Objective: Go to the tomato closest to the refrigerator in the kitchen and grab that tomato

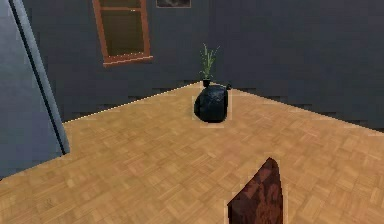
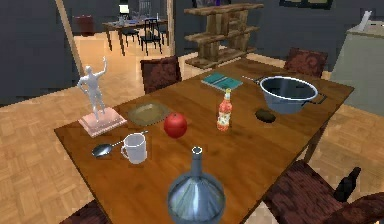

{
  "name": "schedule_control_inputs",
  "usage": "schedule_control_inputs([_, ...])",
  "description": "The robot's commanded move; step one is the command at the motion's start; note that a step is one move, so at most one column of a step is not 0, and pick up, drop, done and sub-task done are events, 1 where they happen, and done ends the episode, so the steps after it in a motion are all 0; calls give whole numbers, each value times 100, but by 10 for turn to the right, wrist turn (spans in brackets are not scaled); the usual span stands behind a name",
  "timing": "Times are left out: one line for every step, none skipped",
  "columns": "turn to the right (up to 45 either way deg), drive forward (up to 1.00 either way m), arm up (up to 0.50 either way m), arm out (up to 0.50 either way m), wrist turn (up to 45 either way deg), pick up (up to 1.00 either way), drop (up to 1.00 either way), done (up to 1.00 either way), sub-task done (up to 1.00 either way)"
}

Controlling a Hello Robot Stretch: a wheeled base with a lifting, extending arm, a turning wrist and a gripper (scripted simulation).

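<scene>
Judging the tomato [image 2: 175,125] light, smooth-skinned and a little soft: apt to roll, slip or bruise. Best taken across the widest part, from both sides, with a gentle hold. Looks round and plain deep red. Sits at the middle of the arm side view, on the wooden table [image 2: 255,150], between a white mug [image 2: 134,148] and a small red bottle [image 2: 225,112]. Cannot tell the pincer's state.

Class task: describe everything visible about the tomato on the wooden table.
The tomato is small, round and glossy red, and looks whole. It rests on the wooden table, near its middle, touching nothing but the tabletop. A white mug stands to its lower left in the picture, a small bottle to its right.
</scene>
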Motion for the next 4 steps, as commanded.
schedule_control_inputs([0,0,50,0,0,0,0,0,0])
schedule_control_inputs([0,0,38,0,0,0,0,0,0])
schedule_control_inputs([0,0,0,48,0,0,0,0,0])
schedule_control_inputs([0,0,0,0,450,0,0,0,0])
